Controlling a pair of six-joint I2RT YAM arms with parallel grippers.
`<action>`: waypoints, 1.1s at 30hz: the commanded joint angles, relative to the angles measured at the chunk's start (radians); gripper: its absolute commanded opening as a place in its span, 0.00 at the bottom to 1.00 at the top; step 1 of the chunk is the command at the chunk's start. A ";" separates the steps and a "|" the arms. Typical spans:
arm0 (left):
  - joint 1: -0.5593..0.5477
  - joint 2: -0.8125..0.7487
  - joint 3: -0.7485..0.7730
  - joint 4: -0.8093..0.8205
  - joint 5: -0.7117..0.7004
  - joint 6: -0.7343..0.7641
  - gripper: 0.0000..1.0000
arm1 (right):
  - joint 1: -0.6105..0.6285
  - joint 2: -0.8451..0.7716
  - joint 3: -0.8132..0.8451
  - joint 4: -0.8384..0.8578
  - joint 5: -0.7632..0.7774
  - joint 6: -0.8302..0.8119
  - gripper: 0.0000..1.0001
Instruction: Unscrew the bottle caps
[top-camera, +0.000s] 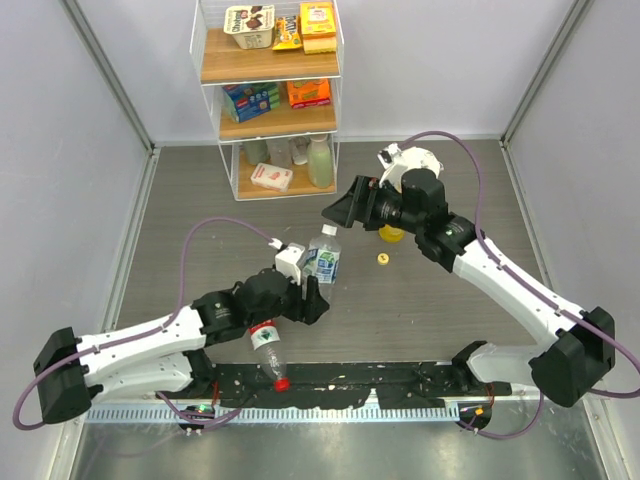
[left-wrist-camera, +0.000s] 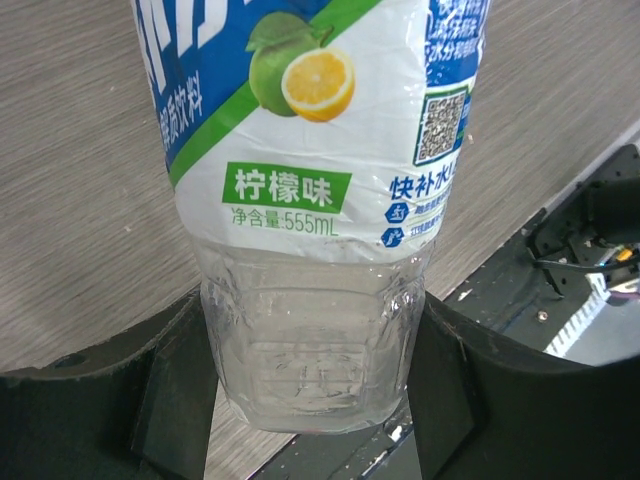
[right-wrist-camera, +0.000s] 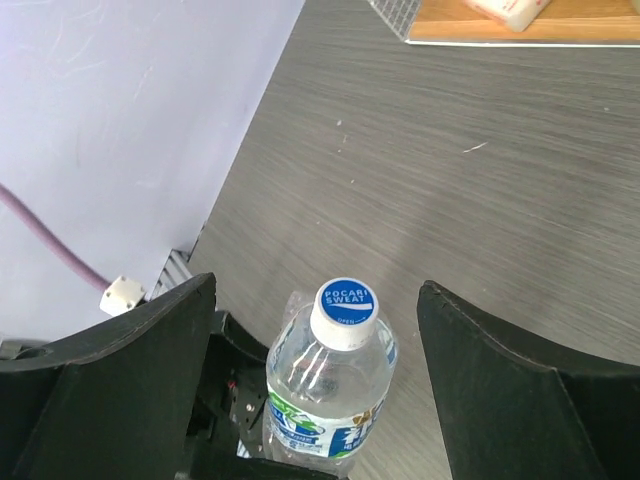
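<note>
My left gripper (top-camera: 312, 285) is shut on the base of the clear blue-label bottle (top-camera: 323, 258), holding it tilted above the table. In the left wrist view, both fingers (left-wrist-camera: 170, 390) press the bottle (left-wrist-camera: 310, 200) at its lower end. Its white cap (right-wrist-camera: 346, 312), with a blue top, is on the neck. My right gripper (top-camera: 337, 213) stands open just beyond the cap, its fingers (right-wrist-camera: 130, 380) wide on either side and not touching it. A red-label bottle (top-camera: 266, 343) lies near the front with its red cap (top-camera: 282, 382) on. A yellow cap (top-camera: 382, 259) lies loose beside the yellow bottle (top-camera: 392, 235).
A wire shelf rack (top-camera: 268, 90) with snack boxes and a pale green bottle (top-camera: 320, 162) stands at the back. A black strip (top-camera: 380, 378) runs along the near edge between the arm bases. Walls close in left and right.
</note>
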 joint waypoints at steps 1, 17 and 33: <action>-0.047 0.025 0.057 -0.050 -0.195 -0.049 0.04 | 0.027 0.031 0.083 -0.050 0.090 -0.025 0.86; -0.207 0.188 0.207 -0.188 -0.553 -0.089 0.00 | 0.096 0.067 0.091 -0.045 0.139 0.001 0.77; -0.241 0.251 0.259 -0.242 -0.606 -0.098 0.00 | 0.108 0.063 0.072 -0.041 0.174 -0.007 0.36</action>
